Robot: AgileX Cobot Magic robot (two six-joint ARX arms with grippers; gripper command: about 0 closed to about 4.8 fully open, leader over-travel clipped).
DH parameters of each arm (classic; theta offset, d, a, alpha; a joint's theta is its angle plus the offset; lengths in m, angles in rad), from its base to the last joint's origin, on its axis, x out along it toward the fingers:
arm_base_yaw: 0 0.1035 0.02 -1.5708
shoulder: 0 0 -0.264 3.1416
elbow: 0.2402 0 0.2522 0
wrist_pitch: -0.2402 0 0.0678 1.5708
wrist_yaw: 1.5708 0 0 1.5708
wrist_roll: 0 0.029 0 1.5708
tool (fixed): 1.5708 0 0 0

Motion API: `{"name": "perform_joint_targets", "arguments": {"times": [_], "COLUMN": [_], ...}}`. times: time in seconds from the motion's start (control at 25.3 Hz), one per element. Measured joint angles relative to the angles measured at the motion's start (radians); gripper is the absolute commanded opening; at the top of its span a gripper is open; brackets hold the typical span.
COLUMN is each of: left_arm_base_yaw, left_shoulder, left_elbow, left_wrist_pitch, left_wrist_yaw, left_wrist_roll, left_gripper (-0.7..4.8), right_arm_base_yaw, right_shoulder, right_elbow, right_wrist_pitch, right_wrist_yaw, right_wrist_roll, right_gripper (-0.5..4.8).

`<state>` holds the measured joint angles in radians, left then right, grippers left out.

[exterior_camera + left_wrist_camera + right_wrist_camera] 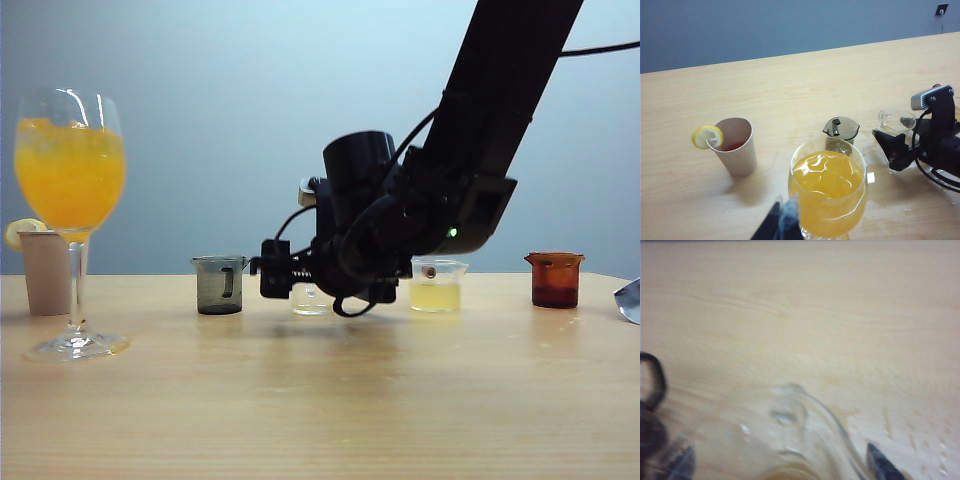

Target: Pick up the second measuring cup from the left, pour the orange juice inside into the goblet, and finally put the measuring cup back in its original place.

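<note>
The goblet (76,300) stands at the far left, its bowl filled with orange juice (70,175) and ice; the left wrist view shows that juice (826,192) close up. The second measuring cup (310,298) is a tiny clear cup that looks empty and stands upright on the wood between the grey and yellow cups. My right gripper (298,282) sits low around it. In the right wrist view the cup (790,435) lies between the spread fingertips (879,467), with a gap showing beside it. Only a dark blurred tip of my left gripper (782,227) shows, beside the goblet.
A smoky grey cup (220,285) stands left of the clear cup, a pale yellow one (436,286) right of it, and a dark red-brown one (555,280) farther right. A beige cup with a lemon slice (45,270) sits behind the goblet. Droplets wet the table (880,175).
</note>
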<state>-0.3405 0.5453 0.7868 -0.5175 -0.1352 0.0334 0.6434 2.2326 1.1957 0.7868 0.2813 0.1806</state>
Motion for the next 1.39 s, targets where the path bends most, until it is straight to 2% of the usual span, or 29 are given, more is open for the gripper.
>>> {"name": "perform_joint_targets", "arguments": {"times": [0.12, 0.4, 0.44, 0.48, 0.51, 0.55, 0.59, 0.63, 0.75, 0.83, 0.95, 1.15, 1.39], "left_arm_base_yaw": [0.000, 0.000, 0.000, 0.000, 0.000, 0.000, 0.000, 0.000, 0.000, 0.000, 0.000, 0.000, 0.000], "left_shoulder": [0.000, 0.000, 0.000, 0.000, 0.000, 0.000, 0.000, 0.000, 0.000, 0.000, 0.000, 0.000, 0.005], "left_elbow": [0.000, 0.000, 0.000, 0.000, 0.000, 0.000, 0.000, 0.000, 0.000, 0.000, 0.000, 0.000, 0.000], "left_wrist_pitch": [0.000, 0.000, 0.000, 0.000, 0.000, 0.000, 0.000, 0.000, 0.000, 0.000, 0.000, 0.000, 0.039], "left_wrist_yaw": [0.000, 0.000, 0.000, 0.000, 0.000, 0.000, 0.000, 0.000, 0.000, 0.000, 0.000, 0.000, 0.000], "left_wrist_roll": [0.000, 0.000, 0.000, 0.000, 0.000, 0.000, 0.000, 0.000, 0.000, 0.000, 0.000, 0.000, -0.014], "left_gripper": [-0.03, -0.03, -0.03, -0.03, -0.03, -0.03, -0.03, -0.03, -0.03, -0.03, -0.03, -0.03, -0.03], "right_arm_base_yaw": [0.007, 0.029, 0.032, 0.037, 0.037, 0.037, 0.037, 0.036, 0.037, 0.036, 0.037, 0.036, 0.036], "right_shoulder": [-0.027, -0.155, -0.205, -0.257, -0.287, -0.344, -0.372, -0.409, -0.563, -0.709, -0.860, -1.130, -1.438], "right_elbow": [-0.009, -0.180, -0.213, -0.249, -0.274, -0.317, -0.334, -0.354, -0.373, -0.372, -0.372, -0.374, -0.373], "right_wrist_pitch": [-0.017, -0.040, -0.039, -0.041, -0.048, -0.085, -0.111, -0.141, -0.294, -0.464, -0.626, -0.894, -1.112], "right_wrist_yaw": [-0.024, -0.032, -0.032, -0.032, -0.032, -0.040, -0.047, -0.055, -0.076, -0.116, -0.164, -0.183, -0.196], "right_wrist_roll": [-0.006, -0.021, -0.021, -0.021, -0.021, -0.021, -0.021, -0.021, -0.020, -0.021, -0.023, -0.071, -0.077], "right_gripper": [4.21, 4.21, 4.04, 3.69, 2.02, 0.68, -0.18, -0.03, -0.03, -0.03, -0.03, -0.03, -0.03]}}
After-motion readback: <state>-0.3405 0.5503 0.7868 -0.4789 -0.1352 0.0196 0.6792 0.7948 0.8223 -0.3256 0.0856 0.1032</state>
